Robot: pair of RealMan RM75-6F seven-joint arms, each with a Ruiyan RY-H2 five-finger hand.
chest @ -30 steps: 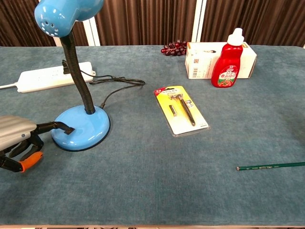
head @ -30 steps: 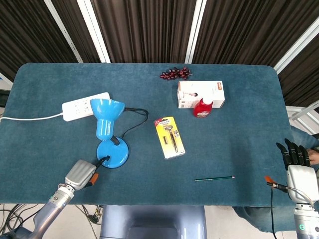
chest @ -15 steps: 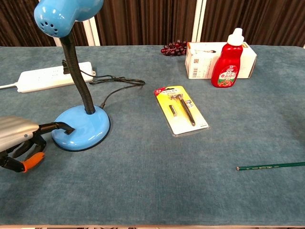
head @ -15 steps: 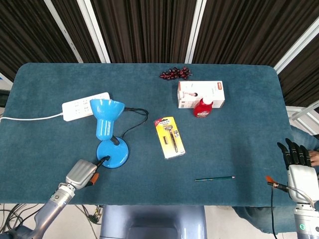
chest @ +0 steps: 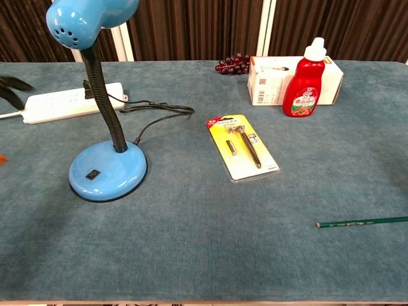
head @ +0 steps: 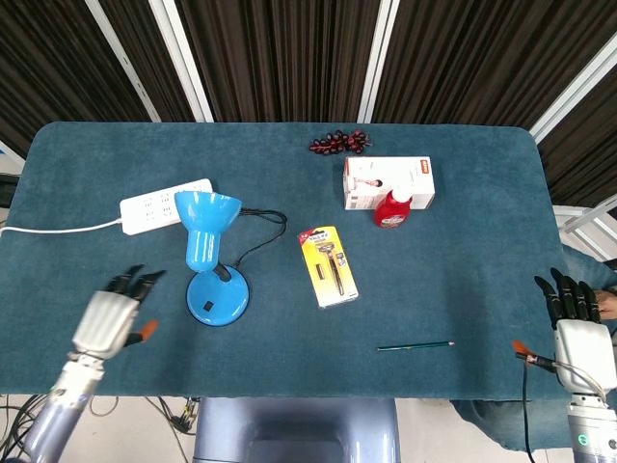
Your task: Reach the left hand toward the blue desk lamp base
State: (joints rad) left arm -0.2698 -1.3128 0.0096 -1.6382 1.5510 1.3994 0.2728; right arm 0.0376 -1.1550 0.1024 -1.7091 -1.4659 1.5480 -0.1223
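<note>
Now: the round blue desk lamp base (head: 216,299) sits on the blue felt-covered bench (head: 463,280), left of centre, with a small black switch on its near side. A black ribbed gooseneck (chest: 102,95) rises from the base to the blue cone lamp shade (head: 203,228), which hangs over the base's far side.

Your left hand (head: 111,313) is just left of the base, apart from it, not touching. Fingers are spread and pointing toward the far edge; it holds nothing. Only its dark fingertips (chest: 11,89) show at the left border of the chest view.

Black power cord (chest: 156,109) loops from behind the base toward the white power strip (head: 164,204), which lies beyond and left of the lamp.

Right of the lamp, near bench centre, lies a yellow blister-pack with a razor (head: 328,265). Beyond it stands a white cardboard box (head: 388,180) with a red squeeze bottle with white cap (chest: 305,78) touching its front. A bunch of dark purple grapes (head: 338,143) sits near the far edge, left of the box.

A green pencil (head: 415,345) lies near the front edge, right of centre.

Your right hand (head: 578,323) is at the front right corner, well apart from everything, fingers extended and level, empty.
</note>
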